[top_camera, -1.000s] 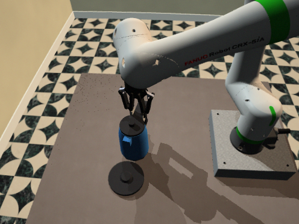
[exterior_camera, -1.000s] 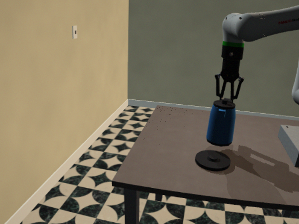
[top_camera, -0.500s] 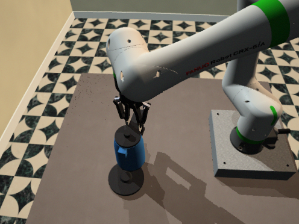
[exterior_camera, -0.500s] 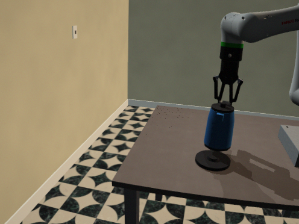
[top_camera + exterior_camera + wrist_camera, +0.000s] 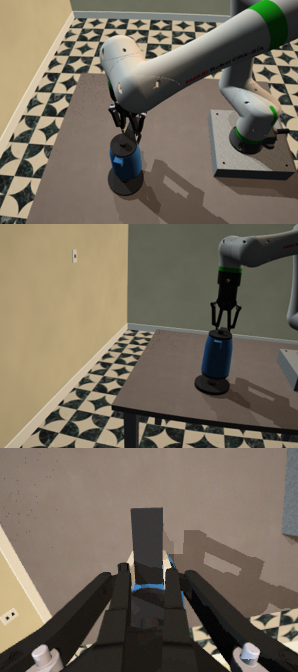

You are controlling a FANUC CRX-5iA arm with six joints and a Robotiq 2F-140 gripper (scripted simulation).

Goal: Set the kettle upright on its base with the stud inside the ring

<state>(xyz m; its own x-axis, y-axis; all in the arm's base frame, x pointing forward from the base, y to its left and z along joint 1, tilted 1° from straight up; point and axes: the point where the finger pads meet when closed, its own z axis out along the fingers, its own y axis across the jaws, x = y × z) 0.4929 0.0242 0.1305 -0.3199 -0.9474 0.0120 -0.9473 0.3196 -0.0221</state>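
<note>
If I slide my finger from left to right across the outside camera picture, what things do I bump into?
Small white wall switch plate → left front table leg → blue kettle, held from above by the black gripper → grey block under the arm.

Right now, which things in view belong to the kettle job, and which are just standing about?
In the job:
- blue kettle, upright, over the base
- black round base
- gripper, shut on the kettle's handle

Not in the job:
- table
- grey pedestal under the arm
- wall switch plate
</note>
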